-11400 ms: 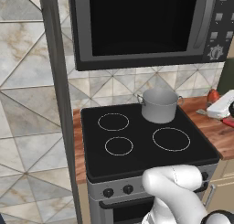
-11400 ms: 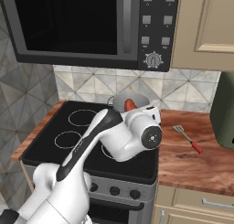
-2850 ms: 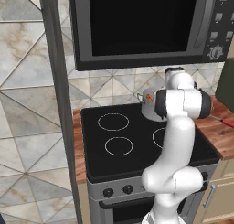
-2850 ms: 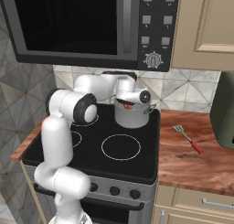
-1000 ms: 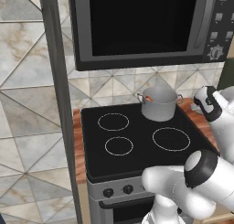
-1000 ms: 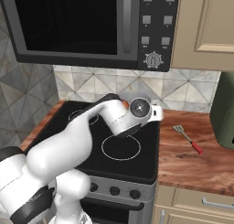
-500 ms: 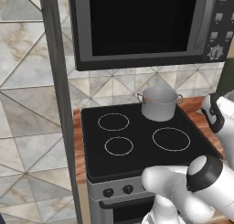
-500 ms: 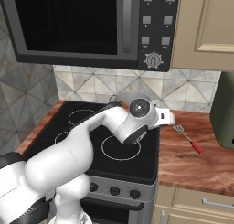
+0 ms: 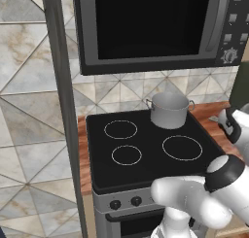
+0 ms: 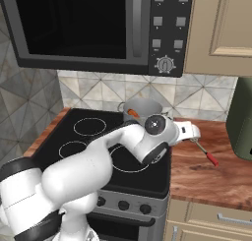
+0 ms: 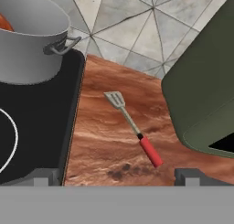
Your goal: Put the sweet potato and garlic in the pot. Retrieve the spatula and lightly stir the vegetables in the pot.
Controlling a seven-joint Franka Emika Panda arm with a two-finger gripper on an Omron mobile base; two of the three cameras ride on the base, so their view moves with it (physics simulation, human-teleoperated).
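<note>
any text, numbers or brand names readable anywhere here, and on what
None can be read.
Microwave: its control panel has grey buttons and a dial, markings too small to make out.
Stove knobs, pot, spatula, dark green appliance: no lettering visible.

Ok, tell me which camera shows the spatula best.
The hand view: the spatula lies whole on the wooden counter, slotted metal blade to red handle, with nothing covering it. The right base view shows its red handle and part of the shaft past the arm. The left base view gives no clear sight of it.
</note>
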